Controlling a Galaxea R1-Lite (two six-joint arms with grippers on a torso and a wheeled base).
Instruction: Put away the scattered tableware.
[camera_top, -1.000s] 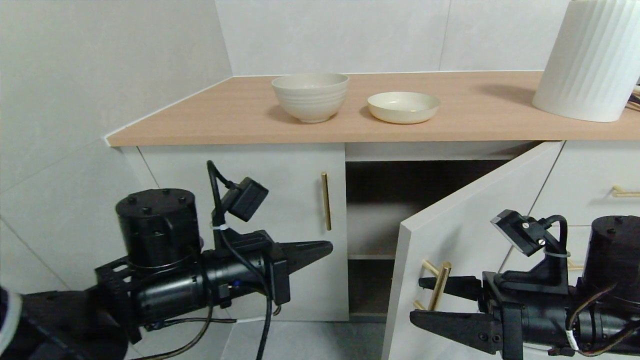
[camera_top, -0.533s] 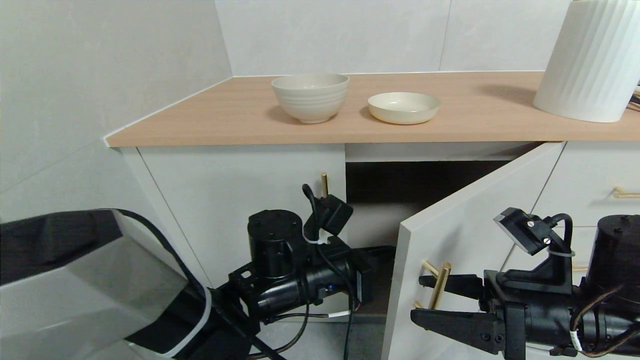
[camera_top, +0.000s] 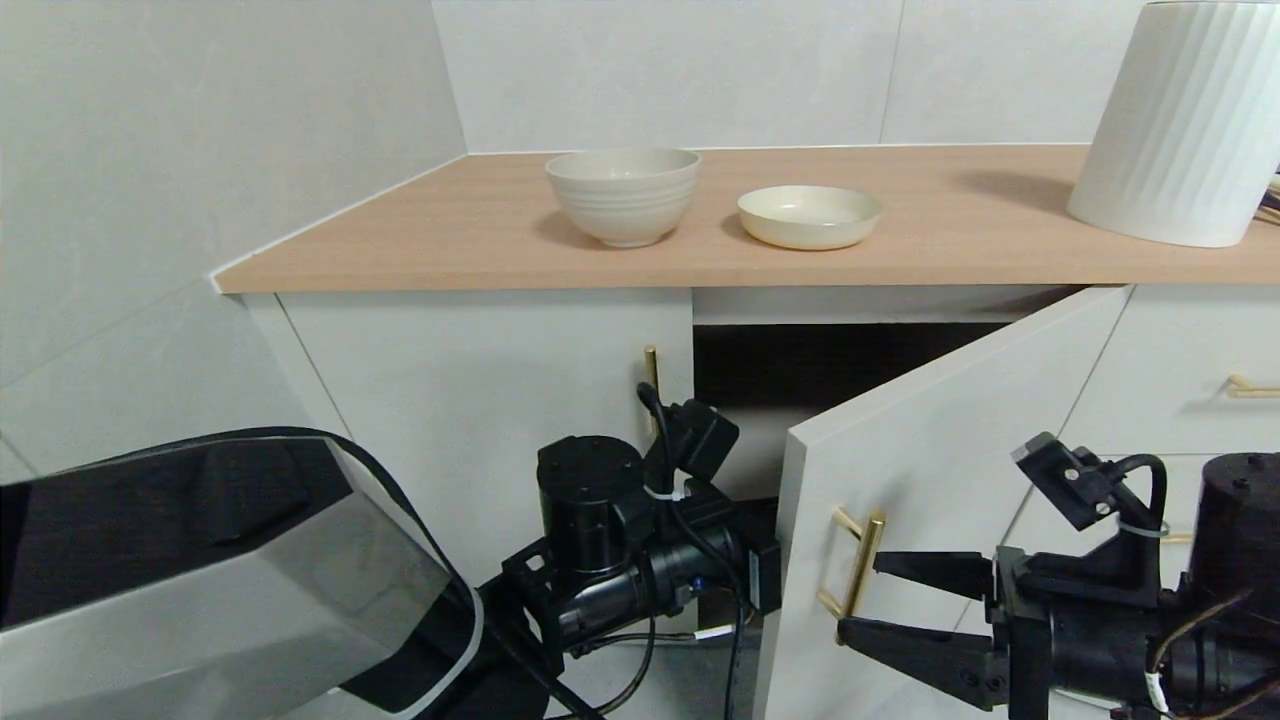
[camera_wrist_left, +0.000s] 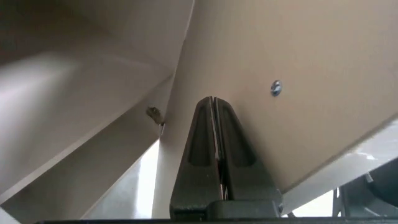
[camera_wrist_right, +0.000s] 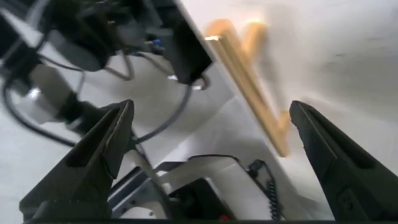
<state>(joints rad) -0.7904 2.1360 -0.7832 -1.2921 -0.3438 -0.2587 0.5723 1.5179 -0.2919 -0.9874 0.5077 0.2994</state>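
Fingers (camera_wrist_left: 199, 143) of my left gripper (camera_wrist_left: 212, 102) are pressed flat together with nothing between them, their tip just beside the inner face of the open white cabinet door (camera_top: 900, 450). My right gripper (camera_top: 858, 597) is spread wide and empty on the door's outer side, with the slim brass bar handle (camera_top: 852, 565) in line with its gap. Well above both, on the wooden countertop (camera_top: 400, 240), rest the ribbed cream ceramic bowl (camera_top: 622, 193) and the shallow cream dish (camera_top: 809, 215) near it. A tall ribbed white container (camera_top: 1180, 120) stands farther to my right.
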